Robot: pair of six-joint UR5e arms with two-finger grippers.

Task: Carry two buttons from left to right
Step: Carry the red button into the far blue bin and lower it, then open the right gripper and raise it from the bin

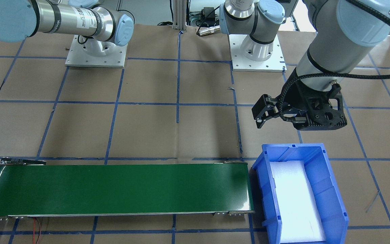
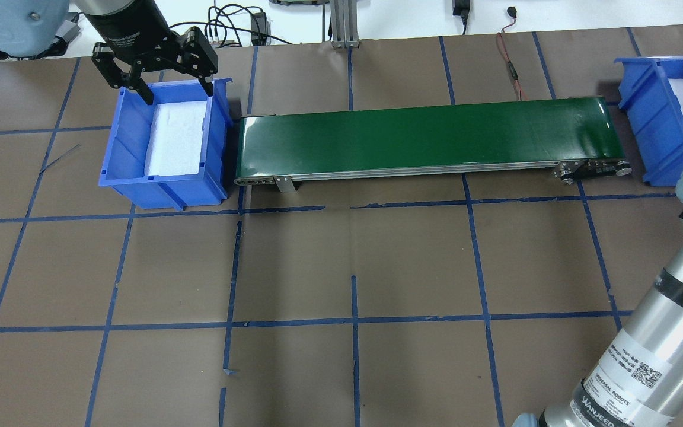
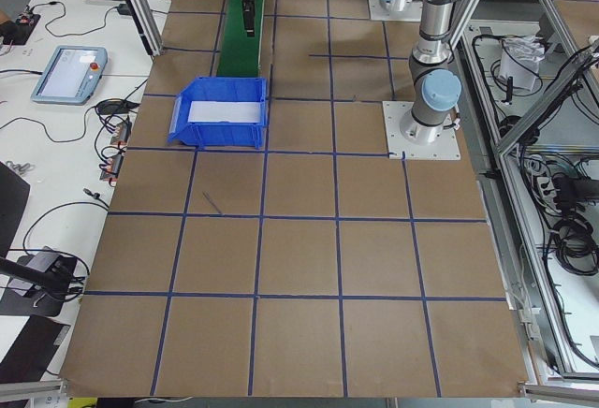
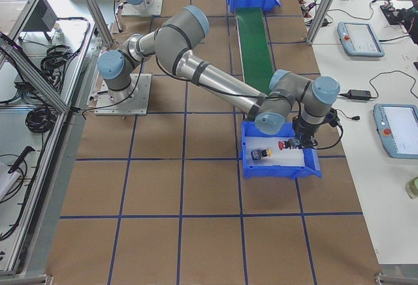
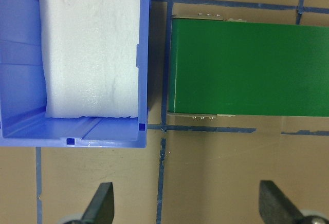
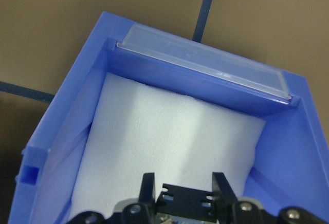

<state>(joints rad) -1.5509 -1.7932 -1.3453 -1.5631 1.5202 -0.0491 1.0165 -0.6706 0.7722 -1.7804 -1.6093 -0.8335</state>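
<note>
At the left end of the bench (image 2: 318, 267), the left fingers (image 5: 101, 203) hang raised near the left blue bin (image 2: 163, 191), spread wide with nothing between them. A white foam pad (image 2: 175, 136) lines that bin. A green conveyor belt (image 2: 424, 136) runs from it toward the right blue bin (image 4: 281, 170). There the yellow-capped button (image 4: 261, 153) lies on foam. Just beside it is the red-capped button (image 4: 285, 144), gripped by the right fingers (image 6: 148, 188), which are drawn in on a black-and-grey part that fills their gap.
</note>
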